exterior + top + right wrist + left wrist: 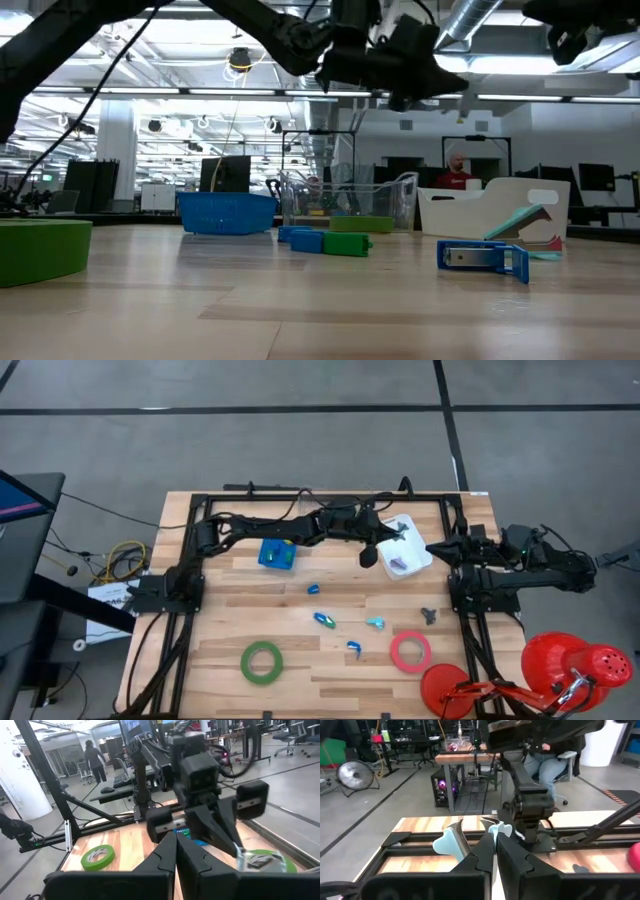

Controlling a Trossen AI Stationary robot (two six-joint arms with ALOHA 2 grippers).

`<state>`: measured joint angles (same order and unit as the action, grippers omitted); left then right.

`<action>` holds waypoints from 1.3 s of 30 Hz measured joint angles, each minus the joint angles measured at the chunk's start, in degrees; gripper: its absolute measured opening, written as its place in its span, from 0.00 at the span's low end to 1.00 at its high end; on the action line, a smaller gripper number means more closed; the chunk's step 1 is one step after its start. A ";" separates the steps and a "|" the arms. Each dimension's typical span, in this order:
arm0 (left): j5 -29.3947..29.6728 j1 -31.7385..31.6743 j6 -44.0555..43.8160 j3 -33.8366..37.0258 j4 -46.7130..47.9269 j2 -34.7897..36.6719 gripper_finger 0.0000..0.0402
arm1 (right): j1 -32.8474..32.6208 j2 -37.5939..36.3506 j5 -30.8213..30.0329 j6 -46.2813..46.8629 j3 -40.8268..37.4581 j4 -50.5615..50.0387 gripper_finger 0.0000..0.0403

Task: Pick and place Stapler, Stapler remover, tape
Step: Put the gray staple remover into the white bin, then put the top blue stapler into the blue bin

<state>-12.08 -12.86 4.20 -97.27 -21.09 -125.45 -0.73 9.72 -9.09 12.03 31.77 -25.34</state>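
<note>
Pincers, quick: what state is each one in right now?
Left pincer: over the white bin, shut on a light blue stapler remover.
Right pincer: shut, holding nothing, waiting at the table's right edge.

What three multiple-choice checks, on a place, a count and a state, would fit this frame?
1. The left gripper is at:
A. the white tray
B. the green tape
C. the blue basket

2. Tape rolls lying on the bare wood in the high view:
A. none
B. two
C. five

3. The right gripper is:
A. wide open
B. clamped on a tape roll
C. shut and empty

Answers:
1. A: the left gripper reaches across to the white tray.
2. B: one green tape and one pinkish-red tape.
3. C: the right gripper has its fingertips together with nothing between them.
</note>
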 joint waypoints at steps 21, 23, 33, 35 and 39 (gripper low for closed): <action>8.22 -1.43 2.61 -0.55 -2.65 -7.43 0.06 | 0.00 -0.02 0.05 0.00 -0.02 -2.78 0.00; 8.23 -1.46 2.63 -0.46 -2.49 -7.54 0.07 | 0.00 -0.02 0.05 0.00 -0.02 -2.78 0.00; 8.22 -1.47 1.00 -0.44 -0.38 -7.12 0.29 | 0.00 -0.02 0.05 -0.02 -0.02 -3.00 0.00; 8.22 -1.39 0.32 -0.38 2.52 -6.25 0.35 | 0.00 -0.02 0.05 -0.02 -0.02 -3.08 0.00; 8.11 -1.32 0.50 -0.31 7.28 -4.06 0.46 | 0.00 -0.02 0.05 -0.02 -0.04 -3.13 0.00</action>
<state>-3.97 -14.17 4.70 -97.58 -13.81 -129.51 -0.73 9.69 -9.04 12.01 31.73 -28.47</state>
